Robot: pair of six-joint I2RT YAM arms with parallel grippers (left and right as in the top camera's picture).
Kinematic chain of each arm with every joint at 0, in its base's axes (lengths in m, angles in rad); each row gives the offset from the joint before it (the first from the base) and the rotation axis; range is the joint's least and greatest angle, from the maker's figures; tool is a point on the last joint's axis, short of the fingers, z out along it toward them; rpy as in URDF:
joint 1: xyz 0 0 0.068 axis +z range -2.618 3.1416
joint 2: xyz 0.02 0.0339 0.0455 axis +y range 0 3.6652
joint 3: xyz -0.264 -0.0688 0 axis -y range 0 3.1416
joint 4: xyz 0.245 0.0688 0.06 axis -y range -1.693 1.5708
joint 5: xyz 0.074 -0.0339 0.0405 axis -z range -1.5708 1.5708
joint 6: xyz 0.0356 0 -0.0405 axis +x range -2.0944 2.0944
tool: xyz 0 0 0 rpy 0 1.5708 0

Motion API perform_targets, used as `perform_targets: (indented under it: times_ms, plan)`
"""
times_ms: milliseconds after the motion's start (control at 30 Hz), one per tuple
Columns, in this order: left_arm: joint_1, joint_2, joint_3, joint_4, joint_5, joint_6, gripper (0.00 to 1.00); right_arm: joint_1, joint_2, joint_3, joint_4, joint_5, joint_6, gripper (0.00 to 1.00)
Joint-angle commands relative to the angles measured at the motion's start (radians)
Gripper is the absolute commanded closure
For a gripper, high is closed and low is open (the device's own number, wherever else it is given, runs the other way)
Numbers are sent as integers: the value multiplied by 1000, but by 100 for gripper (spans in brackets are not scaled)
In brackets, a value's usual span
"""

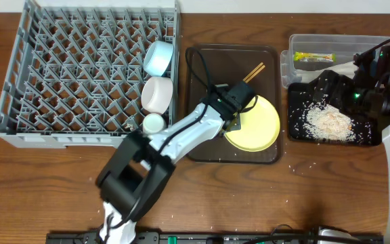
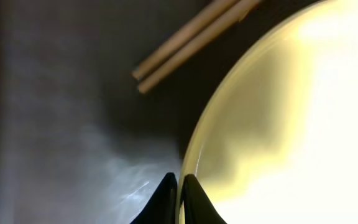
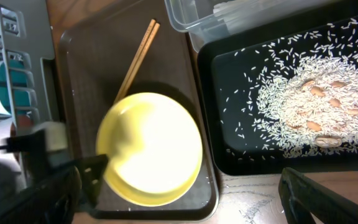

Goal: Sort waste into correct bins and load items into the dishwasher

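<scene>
Plate-loading step. My left hand (image 2: pixel 178 180) clamped on yellow plate (image 2: pixel 278 124) rim; right hand (image 1: pixel 334 87) apart. Next I open my left hand, then close it again.

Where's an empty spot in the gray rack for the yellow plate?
Nearly the whole dish rack is bare pegs: everything left of the light blue bowl, white bowl and small white cup. Its right edge, where those three sit, is crowded.

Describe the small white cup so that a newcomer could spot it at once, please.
Find the large grey dish rack. Along its right edge sit a light blue bowl, a white bowl, then the cup. It is the smallest, nearest the robot.
</scene>
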Motion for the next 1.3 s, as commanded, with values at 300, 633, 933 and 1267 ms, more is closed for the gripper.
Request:
perform_targets:
  times_ms: [300,633,933,1267]
  plan:
    - [-1,-165,-6,-15,-129,185,93,-9,-2,16,-2,-4,14,1]
    - [-1,-118,-14,-75,43,-134,46,-9,-2,16,-2,-4,14,1]
    - [-1,-24,-39,-36,158,-235,32,-9,-2,16,-2,-4,14,1]
    - [1,-15,-140,114,245,-245,32,-9,-2,16,-2,-4,14,1]
